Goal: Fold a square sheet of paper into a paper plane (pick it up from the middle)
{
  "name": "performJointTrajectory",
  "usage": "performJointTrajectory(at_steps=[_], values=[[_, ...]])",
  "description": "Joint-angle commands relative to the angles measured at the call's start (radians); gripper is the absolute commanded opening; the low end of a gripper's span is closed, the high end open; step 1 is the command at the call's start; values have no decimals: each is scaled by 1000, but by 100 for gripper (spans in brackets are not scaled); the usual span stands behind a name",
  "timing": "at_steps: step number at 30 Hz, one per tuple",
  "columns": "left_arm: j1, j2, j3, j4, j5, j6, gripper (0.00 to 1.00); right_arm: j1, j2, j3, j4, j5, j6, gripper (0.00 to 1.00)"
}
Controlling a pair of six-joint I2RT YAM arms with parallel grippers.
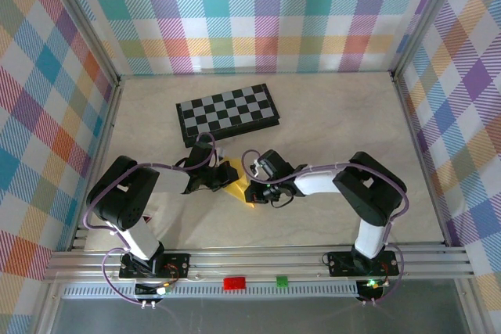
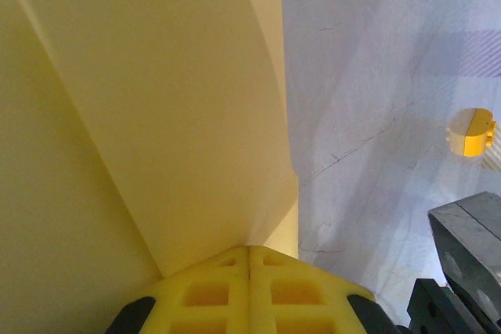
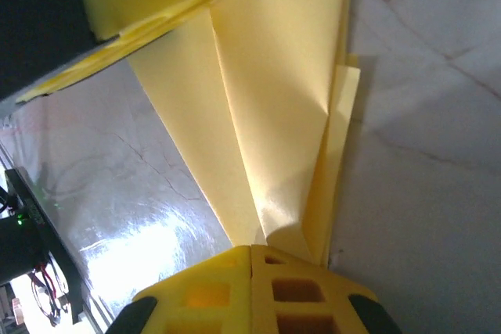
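The yellow sheet of paper [image 1: 241,190] is folded into a pointed wedge with layered flaps, the shape of a paper plane, and rests on the table between my two grippers just in front of the chessboard. From the left, my left gripper [image 1: 225,179] is shut on it. Its yellow fingers [image 2: 211,291] press together on the fold, and the paper [image 2: 156,115] fans out ahead. My right gripper [image 1: 261,192] is shut on the paper's other end. In the right wrist view its jaws [image 3: 250,249] pinch the creased layers [image 3: 274,115], which run down to the table.
The black-and-grey chessboard [image 1: 227,113] lies at an angle behind the grippers. A small orange-yellow block [image 2: 470,132] sits on the pale table [image 1: 329,115]. Checked walls close in the left, back and right sides.
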Motion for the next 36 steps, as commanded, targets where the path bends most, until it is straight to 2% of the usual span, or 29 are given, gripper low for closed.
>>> performJointTrajectory(at_steps=[1,6,12,16,25,28,36], values=[[13,57,-27,-127,-86,34,0,13,-22,-95,-31,18,36,2],[15,54,-27,-129,-89,34,0,20,-90,-157,7,20,58,3],[14,47,-27,-135,-88,35,0,20,-156,-81,-12,19,31,3],[15,48,-29,-132,-88,34,0,21,-87,20,-24,7,14,3],[15,51,-29,-130,-85,37,0,15,94,207,-130,77,-34,7],[15,51,-26,-135,-82,38,0,11,110,173,-118,51,-20,7],[15,43,-20,-137,-85,39,0,14,7,-28,-25,3,51,8]])
